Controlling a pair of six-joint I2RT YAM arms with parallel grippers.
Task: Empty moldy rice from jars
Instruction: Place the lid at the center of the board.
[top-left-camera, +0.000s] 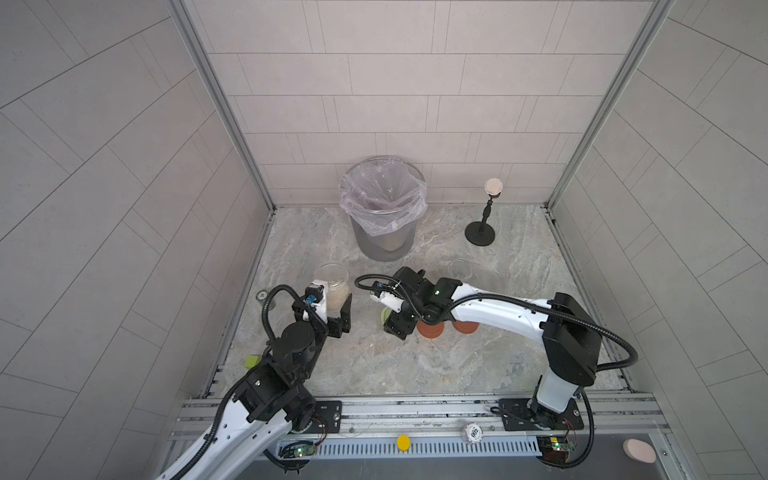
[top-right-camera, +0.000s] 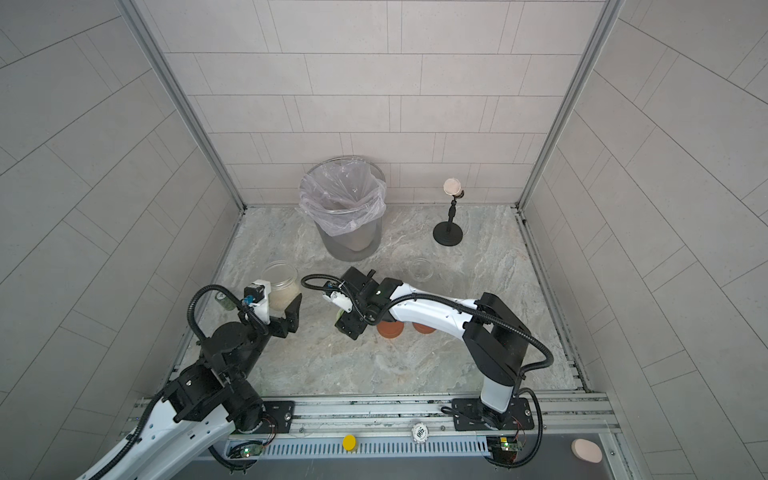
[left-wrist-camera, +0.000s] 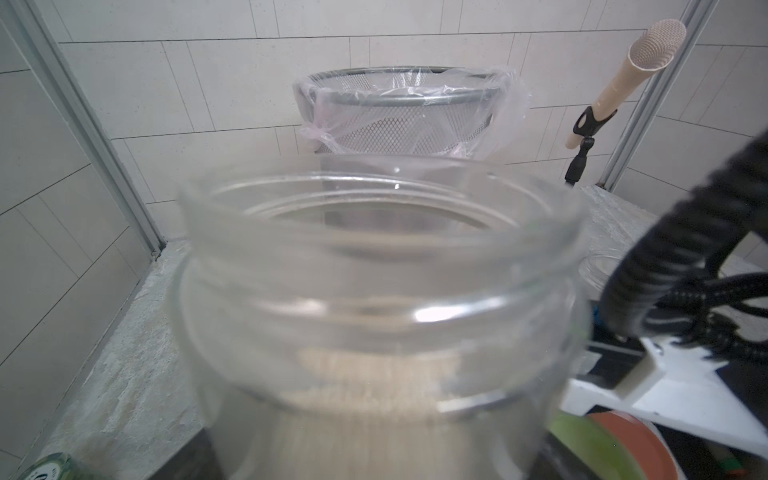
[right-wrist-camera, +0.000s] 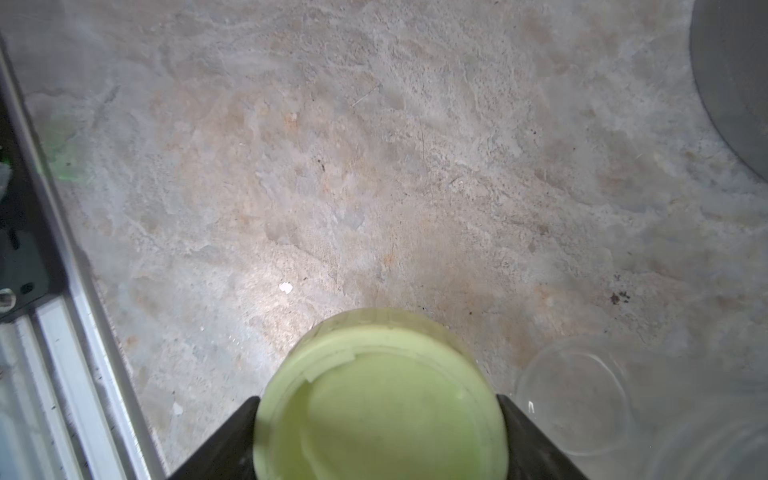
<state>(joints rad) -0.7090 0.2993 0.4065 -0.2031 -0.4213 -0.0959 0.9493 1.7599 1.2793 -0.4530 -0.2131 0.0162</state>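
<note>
Near the bench's left edge, left gripper (top-left-camera: 332, 298) clamps the open jar (top-left-camera: 331, 275), upright, moldy rice (top-left-camera: 335, 296) inside. Lined bin (top-left-camera: 374, 249) waits ahead by the back edge, so the right arm's nearer! Right gripper (right-wrist-camera: 376, 402) pinches the pale green lid (right-wrist-camera: 380, 374).
</note>
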